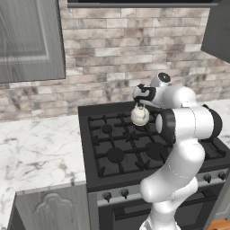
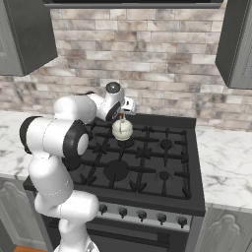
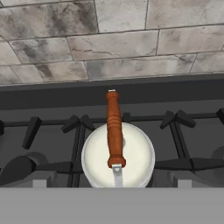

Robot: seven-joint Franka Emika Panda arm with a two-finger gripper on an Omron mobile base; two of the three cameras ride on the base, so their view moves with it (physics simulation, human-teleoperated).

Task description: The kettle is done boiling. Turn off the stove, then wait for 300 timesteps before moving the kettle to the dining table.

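At frame centre, the cream kettle (image 2: 122, 129) is sitting on a rear burner of the stove (image 2: 147, 167). The gripper (image 2: 121, 114) is hovering just above its red handle (image 3: 114, 129), jaws spread. Closing off-centre is likely risking a tipped kettle.

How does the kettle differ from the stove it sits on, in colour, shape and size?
The kettle is cream-white; the stove is black with a steel front panel. The kettle is small and round, covering one rear burner; the stove is broad and flat, with several burners under cast-iron grates. The kettle carries a red-orange handle arched over its top; the stove has a row of small dark knobs along its front.
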